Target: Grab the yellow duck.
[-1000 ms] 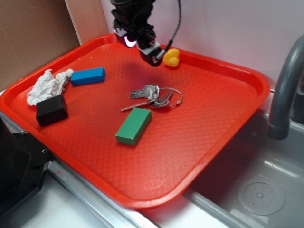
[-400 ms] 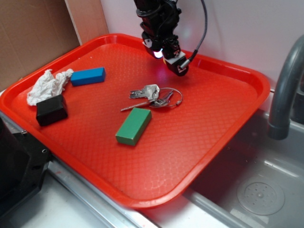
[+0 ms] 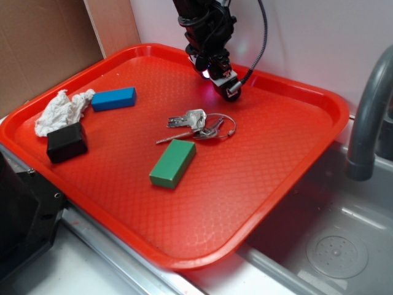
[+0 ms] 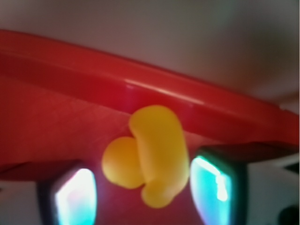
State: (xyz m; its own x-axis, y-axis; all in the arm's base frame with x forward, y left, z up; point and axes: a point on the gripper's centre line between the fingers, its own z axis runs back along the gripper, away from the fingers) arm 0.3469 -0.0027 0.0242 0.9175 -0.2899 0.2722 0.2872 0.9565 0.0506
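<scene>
The yellow duck (image 4: 150, 159) is a small glossy rounded toy lying on the red tray (image 4: 56, 126), close to its far rim. In the wrist view it sits between my two fingers. The right finger (image 4: 218, 187) is very near its side and the left finger (image 4: 75, 197) stands apart from it. My gripper (image 4: 146, 194) is open around the duck. In the exterior view my gripper (image 3: 224, 86) is down at the tray's (image 3: 245, 184) back edge and hides the duck.
On the tray lie a blue block (image 3: 113, 98), a crumpled white tissue (image 3: 61, 110), a black block (image 3: 66, 142), a bunch of keys (image 3: 199, 125) and a green block (image 3: 172, 163). A grey faucet (image 3: 368, 117) and a sink (image 3: 331, 246) are to the right.
My gripper has moved right along the tray's back edge and come down over the duck, which showed beside it a second ago and is now covered in the exterior view.
</scene>
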